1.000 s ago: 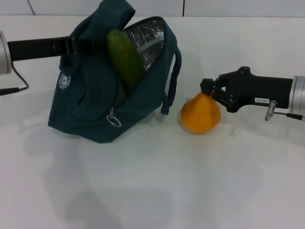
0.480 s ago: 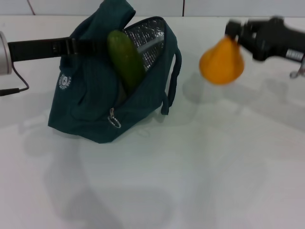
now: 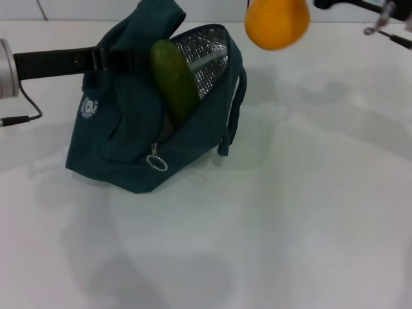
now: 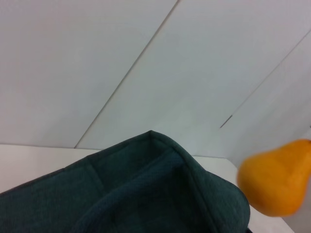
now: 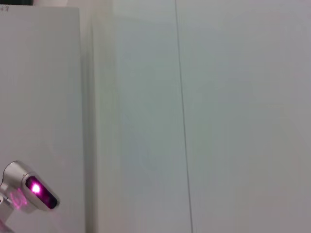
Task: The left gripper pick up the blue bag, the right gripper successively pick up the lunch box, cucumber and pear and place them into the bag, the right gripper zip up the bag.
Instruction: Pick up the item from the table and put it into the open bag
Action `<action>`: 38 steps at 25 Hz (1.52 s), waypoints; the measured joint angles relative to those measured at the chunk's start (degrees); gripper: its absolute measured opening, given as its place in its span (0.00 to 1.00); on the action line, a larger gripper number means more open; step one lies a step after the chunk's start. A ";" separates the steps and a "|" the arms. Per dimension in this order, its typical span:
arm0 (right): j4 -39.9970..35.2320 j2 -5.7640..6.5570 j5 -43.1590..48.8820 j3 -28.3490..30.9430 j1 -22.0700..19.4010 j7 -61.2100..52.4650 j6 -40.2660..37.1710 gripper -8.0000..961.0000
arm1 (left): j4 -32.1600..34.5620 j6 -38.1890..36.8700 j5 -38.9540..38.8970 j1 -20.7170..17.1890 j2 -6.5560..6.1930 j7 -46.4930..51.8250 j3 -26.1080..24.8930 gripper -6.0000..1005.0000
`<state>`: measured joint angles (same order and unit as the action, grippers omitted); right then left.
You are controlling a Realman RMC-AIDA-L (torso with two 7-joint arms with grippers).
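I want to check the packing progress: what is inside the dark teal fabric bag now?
A long dark green cucumber stands tilted in the dark teal fabric bag, against its silver foil lining. Anything lower inside is hidden by the bag's wall.

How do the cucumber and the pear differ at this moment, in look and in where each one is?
The cucumber is long and dark green; the pear is round and orange-yellow. The cucumber stands tilted in the open mouth of the blue bag, with its upper part sticking out; the pear is up in the air, beyond and to the right of the bag, touching neither bag nor table. Both have smooth skin.
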<state>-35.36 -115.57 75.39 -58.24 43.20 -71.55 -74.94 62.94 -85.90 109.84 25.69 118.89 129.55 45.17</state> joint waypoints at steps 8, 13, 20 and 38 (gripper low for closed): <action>9.78 -0.47 -2.97 -0.47 8.59 4.65 2.78 0.04 | -0.13 0.12 -0.05 0.25 0.25 -0.46 0.05 0.05; 13.32 -0.64 -3.47 -0.44 10.70 6.07 5.46 0.04 | -0.19 0.13 -0.07 0.55 0.38 -0.77 0.21 0.05; 22.35 -0.64 -5.44 -0.50 15.89 10.60 6.80 0.04 | -1.14 0.37 -0.07 1.28 0.42 -0.82 0.17 0.05; 28.69 -0.62 -6.61 -3.40 17.72 12.52 6.78 0.04 | -2.94 1.57 -0.08 2.17 0.17 -2.20 0.00 0.05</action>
<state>-6.68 -116.19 68.78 -61.64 60.92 -59.03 -68.15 60.00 -84.33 109.76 27.86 119.06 127.35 45.17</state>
